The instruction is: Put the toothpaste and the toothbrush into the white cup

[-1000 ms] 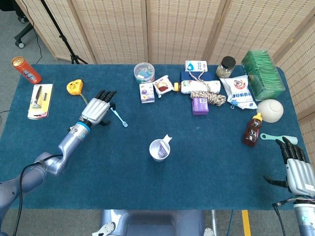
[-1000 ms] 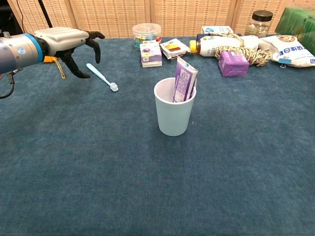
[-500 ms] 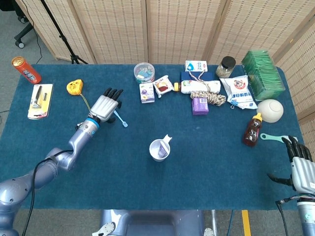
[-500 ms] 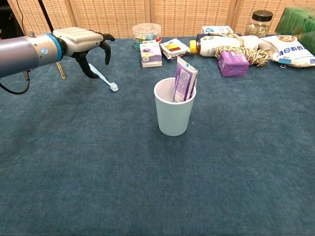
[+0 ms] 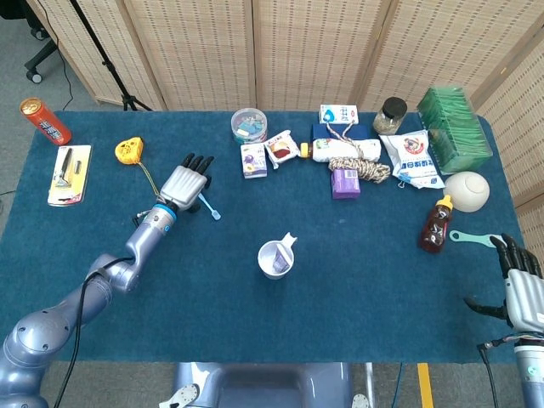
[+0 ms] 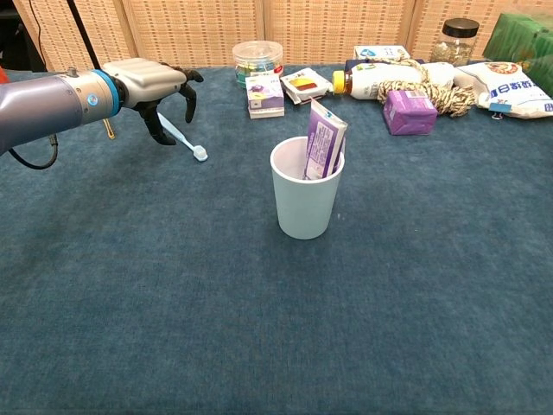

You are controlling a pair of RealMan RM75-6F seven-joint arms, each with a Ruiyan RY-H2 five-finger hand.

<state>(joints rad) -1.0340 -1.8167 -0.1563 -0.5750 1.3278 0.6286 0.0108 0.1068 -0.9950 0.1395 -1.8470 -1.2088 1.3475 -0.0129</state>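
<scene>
Left hand (image 6: pixel 154 82) has slid rightward since a second ago and now arches over the handle of the toothbrush (image 6: pixel 185 138), fingers spread and curled down, not clasping it; the brush lies flat on the blue table (image 6: pixel 173 303). Bare cloth separates it from the white cup (image 6: pixel 306 197), where the toothpaste (image 6: pixel 324 147) stands. Right hand (image 5: pixel 520 285) hangs open at the table's right edge.
</scene>
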